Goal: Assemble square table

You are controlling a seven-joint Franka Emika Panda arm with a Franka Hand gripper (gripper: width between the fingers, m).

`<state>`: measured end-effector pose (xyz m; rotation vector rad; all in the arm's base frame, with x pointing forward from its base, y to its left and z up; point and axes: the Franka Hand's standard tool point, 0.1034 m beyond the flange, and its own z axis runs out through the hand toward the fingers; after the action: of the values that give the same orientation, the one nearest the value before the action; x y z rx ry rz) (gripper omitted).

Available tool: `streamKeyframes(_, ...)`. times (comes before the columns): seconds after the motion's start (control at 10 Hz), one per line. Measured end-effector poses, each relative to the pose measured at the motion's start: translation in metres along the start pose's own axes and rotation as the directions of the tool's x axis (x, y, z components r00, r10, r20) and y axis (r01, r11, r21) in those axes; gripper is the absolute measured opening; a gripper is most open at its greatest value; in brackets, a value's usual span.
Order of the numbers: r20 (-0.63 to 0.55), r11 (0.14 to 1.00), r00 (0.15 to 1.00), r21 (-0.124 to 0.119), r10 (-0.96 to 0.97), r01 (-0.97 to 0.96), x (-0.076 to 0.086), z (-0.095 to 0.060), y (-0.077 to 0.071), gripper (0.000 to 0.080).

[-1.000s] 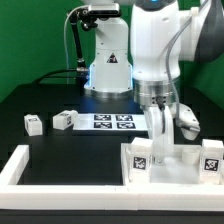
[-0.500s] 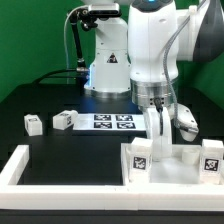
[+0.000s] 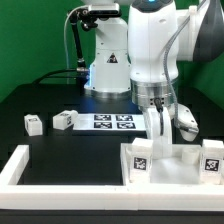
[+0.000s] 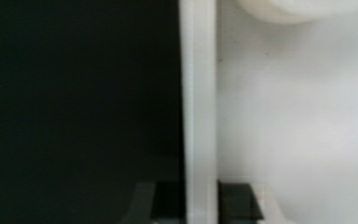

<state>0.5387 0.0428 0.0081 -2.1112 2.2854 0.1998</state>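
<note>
The square table's white slab lies at the exterior view's lower right, with two upright tagged legs at its near corners. My gripper reaches straight down onto its raised rim. In the wrist view the rim runs between my two dark fingers, and the gripper is closed on it. The slab surface and a round corner socket lie on one side, the black table on the other. Two small tagged leg blocks lie at the exterior view's left.
The marker board lies mid-table in front of the robot base. Long white frame bars border the front and the exterior view's left. The white part beside my gripper at the exterior view's right belongs to my own hand.
The arm's upper part shifted slightly toward the exterior view's left a second ago, then held still. The slab and leg blocks have not moved.
</note>
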Motion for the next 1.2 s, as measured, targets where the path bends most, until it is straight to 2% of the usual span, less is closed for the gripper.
streamKeyframes(0.5,0.0,1.0,1.0,0.0,-0.002,0.002,0.0,0.0,0.0,0.0068)
streamKeyframes(0.6,-0.01,0.997,0.998,0.018,-0.068,0.069,0.005,0.0,0.001,0.0068)
streamKeyframes(0.7,-0.033,0.991,0.992,0.044,-0.125,0.127,0.02,-0.002,0.009,0.0068)
streamKeyframes(0.8,-0.049,0.987,0.987,0.048,-0.154,0.156,0.033,-0.004,0.015,0.0067)
streamKeyframes(0.9,-0.085,0.951,0.951,0.065,-0.296,0.302,0.051,-0.007,0.014,0.0067)
streamKeyframes(1.0,-0.113,0.899,0.897,0.058,-0.427,0.435,0.068,-0.007,0.015,0.0064)
streamKeyframes(1.2,-0.121,0.849,0.846,0.042,-0.519,0.527,0.072,-0.008,0.015,0.0063)
